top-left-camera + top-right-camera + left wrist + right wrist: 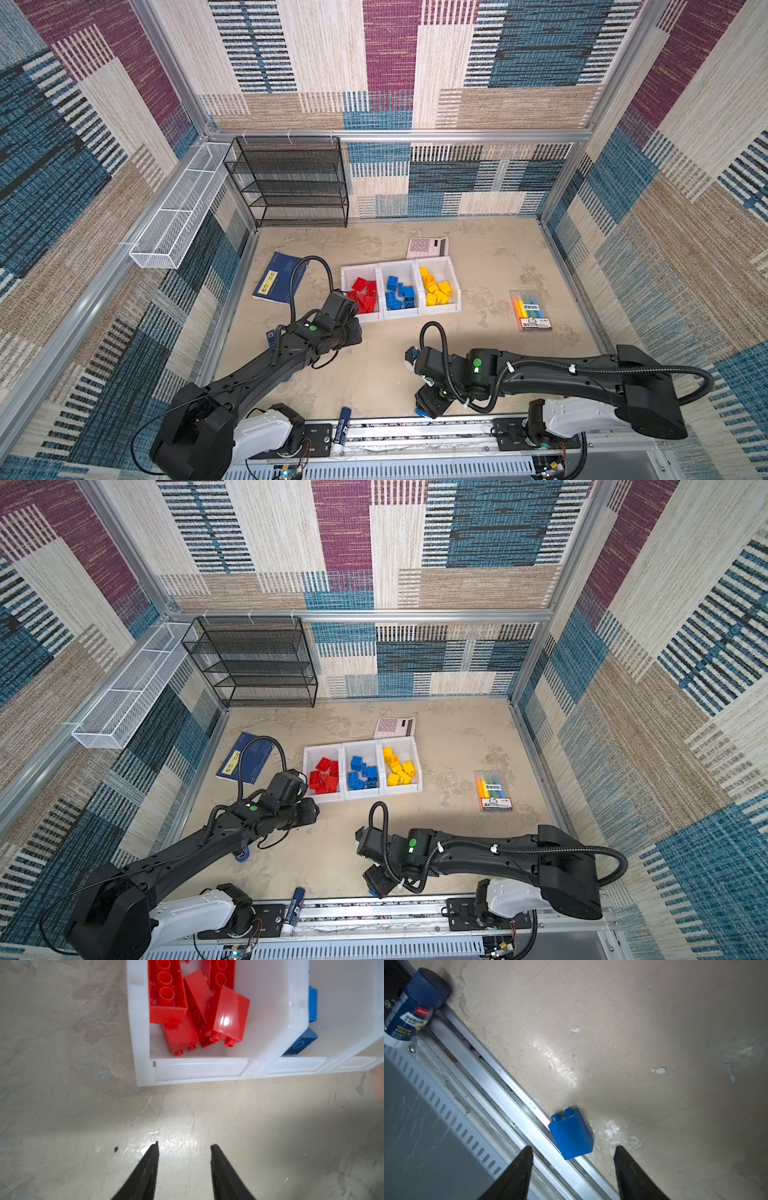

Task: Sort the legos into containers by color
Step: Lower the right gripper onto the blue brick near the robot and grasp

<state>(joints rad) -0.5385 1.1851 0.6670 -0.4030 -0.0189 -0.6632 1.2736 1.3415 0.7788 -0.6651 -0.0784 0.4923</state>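
Note:
Three joined white containers (400, 314) (362, 794) hold sorted legos: red (365, 293), blue (399, 293) and yellow (436, 291). One blue lego (571, 1134) (419, 412) lies on its side against the front metal rail. My right gripper (573, 1147) (424, 407) hangs over it, open, the brick's near end lying between the fingertips without touching either. My left gripper (185, 1145) (352, 300) is open and empty above bare table, just before the red container's front wall (199, 1070). Red legos (226, 1012) show inside it.
A glue stick (343, 428) (411, 1007) rests on the front rail (415, 428). Behind the containers lies a pink calculator (428, 247), to their left a blue book (278, 278), to their right a marker pack (534, 309). A black rack (291, 183) and a white wire basket (178, 216) stand at the back left.

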